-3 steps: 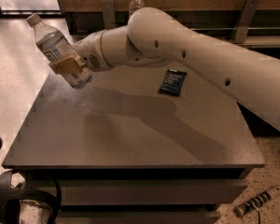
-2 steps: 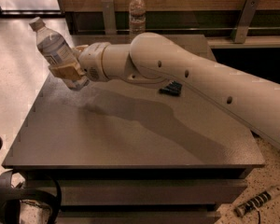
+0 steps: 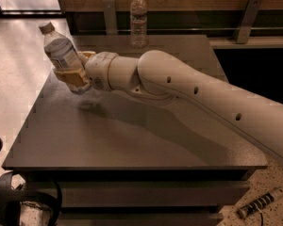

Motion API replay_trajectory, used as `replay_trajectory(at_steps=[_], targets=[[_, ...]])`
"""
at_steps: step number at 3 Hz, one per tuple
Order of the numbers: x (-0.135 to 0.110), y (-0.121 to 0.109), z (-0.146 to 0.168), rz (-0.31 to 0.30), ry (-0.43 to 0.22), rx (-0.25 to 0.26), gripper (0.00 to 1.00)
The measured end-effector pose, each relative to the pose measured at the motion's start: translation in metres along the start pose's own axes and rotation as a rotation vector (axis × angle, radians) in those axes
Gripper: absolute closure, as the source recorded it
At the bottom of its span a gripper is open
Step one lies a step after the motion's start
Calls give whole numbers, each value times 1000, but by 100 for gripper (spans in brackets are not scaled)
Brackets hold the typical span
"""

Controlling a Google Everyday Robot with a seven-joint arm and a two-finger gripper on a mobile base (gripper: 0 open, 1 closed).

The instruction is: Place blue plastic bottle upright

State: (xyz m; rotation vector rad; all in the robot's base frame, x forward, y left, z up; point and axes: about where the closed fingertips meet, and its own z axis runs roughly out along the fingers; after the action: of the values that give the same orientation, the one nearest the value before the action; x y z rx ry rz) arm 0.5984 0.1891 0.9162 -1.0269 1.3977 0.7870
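The blue plastic bottle (image 3: 61, 54) is a stout clear bottle with a white cap and a pale bluish label band. It is held in the air above the left part of the grey table (image 3: 132, 145), tilted to the left with its cap up. My gripper (image 3: 71, 75) is shut on its lower body, with tan fingers (image 3: 68, 76) wrapped around it. The white arm reaches in from the right across the table. The bottle's base hangs a short way above the tabletop.
A taller, slimmer clear bottle (image 3: 138, 19) with a white cap stands upright at the table's far edge. A wall with metal brackets (image 3: 247, 18) runs behind the table. Floor lies to the left, and a small striped object (image 3: 258, 204) lies on the floor at lower right.
The arm has swung lower and turned, bringing the bottle slightly closer to upright. The arm now hides the dark blue packet that lay on the table.
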Motion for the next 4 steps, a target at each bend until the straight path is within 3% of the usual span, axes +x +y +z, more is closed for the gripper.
replay_trajectory(at_steps=[3,4], targets=[[31,-3,-5,129,-100,52,100],[39,-4,-8,147,-114,66,100]])
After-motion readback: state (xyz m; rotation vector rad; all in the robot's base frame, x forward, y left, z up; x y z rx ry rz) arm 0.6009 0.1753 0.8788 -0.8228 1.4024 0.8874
